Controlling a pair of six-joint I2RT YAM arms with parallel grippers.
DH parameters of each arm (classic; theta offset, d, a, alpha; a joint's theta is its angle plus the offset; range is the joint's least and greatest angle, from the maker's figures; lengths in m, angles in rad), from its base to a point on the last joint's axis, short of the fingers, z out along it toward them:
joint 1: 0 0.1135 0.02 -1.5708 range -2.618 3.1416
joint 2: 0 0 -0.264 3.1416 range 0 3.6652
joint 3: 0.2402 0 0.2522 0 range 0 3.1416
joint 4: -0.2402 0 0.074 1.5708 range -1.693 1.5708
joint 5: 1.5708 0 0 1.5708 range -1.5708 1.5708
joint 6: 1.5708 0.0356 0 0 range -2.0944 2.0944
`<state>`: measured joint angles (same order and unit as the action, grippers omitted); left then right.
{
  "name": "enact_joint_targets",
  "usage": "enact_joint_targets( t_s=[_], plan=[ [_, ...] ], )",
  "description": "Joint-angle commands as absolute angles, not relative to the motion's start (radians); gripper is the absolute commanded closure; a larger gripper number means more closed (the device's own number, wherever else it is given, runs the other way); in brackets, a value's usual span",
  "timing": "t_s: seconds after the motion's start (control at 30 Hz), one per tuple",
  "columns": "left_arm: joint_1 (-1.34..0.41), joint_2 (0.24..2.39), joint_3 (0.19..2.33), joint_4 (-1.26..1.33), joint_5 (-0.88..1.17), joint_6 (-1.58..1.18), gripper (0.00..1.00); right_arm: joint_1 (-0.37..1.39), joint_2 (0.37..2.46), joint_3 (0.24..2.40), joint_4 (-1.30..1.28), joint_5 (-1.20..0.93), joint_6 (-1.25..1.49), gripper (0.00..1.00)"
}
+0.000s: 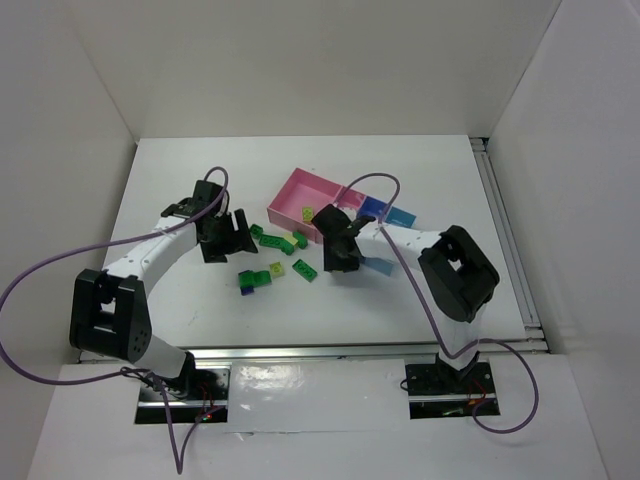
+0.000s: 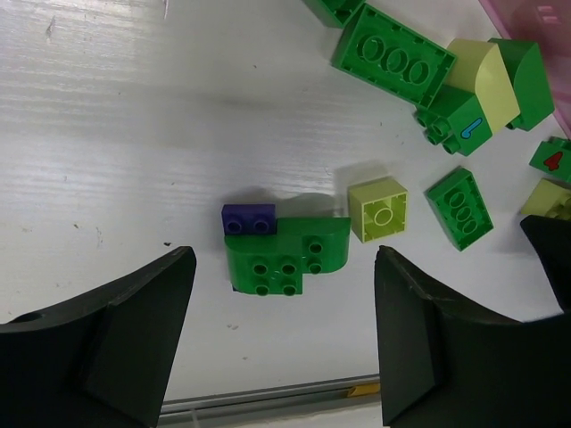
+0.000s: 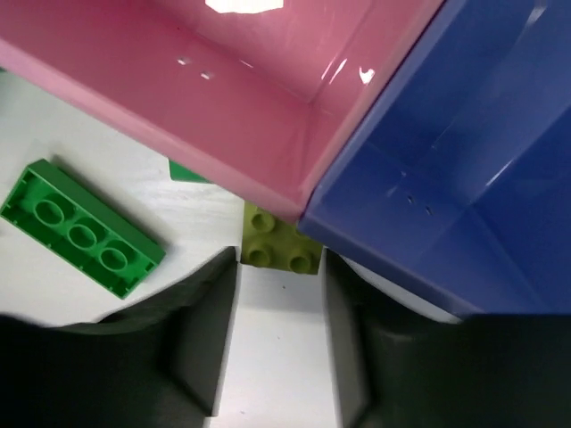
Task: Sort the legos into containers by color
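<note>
Several legos lie loose on the white table left of the containers. In the left wrist view, a green arched lego (image 2: 285, 254) with a dark blue lego (image 2: 248, 217) beside it lies just past my left gripper (image 2: 285, 260), which is wide open and empty. A lime lego (image 2: 378, 209) and more green ones (image 2: 459, 207) lie to the right. My right gripper (image 3: 278, 260) has its fingertips against both sides of a lime lego (image 3: 281, 239) on the table, at the corner where the pink container (image 3: 223, 98) meets the blue container (image 3: 446, 178).
From above, the pink bin (image 1: 290, 192) holds a lime brick (image 1: 307, 213), with the blue bin (image 1: 375, 208) and light blue bin (image 1: 402, 217) to its right. A flat green brick (image 3: 82, 227) lies left of my right gripper. The table's front rail (image 2: 268, 399) runs well behind my left gripper.
</note>
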<state>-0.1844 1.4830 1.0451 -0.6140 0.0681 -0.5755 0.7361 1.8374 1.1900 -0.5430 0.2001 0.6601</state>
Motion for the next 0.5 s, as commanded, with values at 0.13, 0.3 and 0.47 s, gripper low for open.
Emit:
enact_joint_targets(
  t_s=[0.13, 0.3, 0.47],
  plan=[
    [-0.234, 1.420, 1.055, -0.689, 0.020, -0.480, 0.18, 0.771, 1.839, 1.291, -0.558, 0.268, 0.631, 0.81],
    [-0.316, 1.454, 1.132, -0.741, -0.081, -0.491, 0.26, 0.805, 1.764, 1.368, -0.581, 0.299, 0.578, 0.85],
    [-0.316, 1.424, 1.121, -0.741, -0.081, -0.522, 0.27, 0.744, 1.836, 1.526, -0.569, 0.299, 0.503, 0.85]
  ],
)
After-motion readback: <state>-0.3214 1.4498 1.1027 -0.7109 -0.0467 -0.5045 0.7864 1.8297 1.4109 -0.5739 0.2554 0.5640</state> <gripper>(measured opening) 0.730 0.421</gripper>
